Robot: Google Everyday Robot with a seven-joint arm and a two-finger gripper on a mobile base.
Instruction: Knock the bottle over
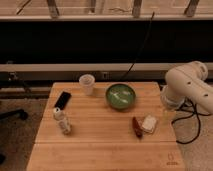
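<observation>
The bottle (61, 121) is small and slim, with a whitish cap and a tan-brown lower part. It is on the wooden table (100, 145) near the left side, just in front of the black phone (62, 99). My white arm (189, 86) comes in from the right. My gripper (167, 113) hangs at the table's right edge, next to a white packet (149, 123). It is far from the bottle, about a table's width to the right of it.
A translucent white cup (87, 84) stands at the back of the table. A green bowl (120, 96) sits to its right. A reddish-brown oblong thing (136, 127) lies beside the white packet. A black cable (141, 47) runs down behind the table.
</observation>
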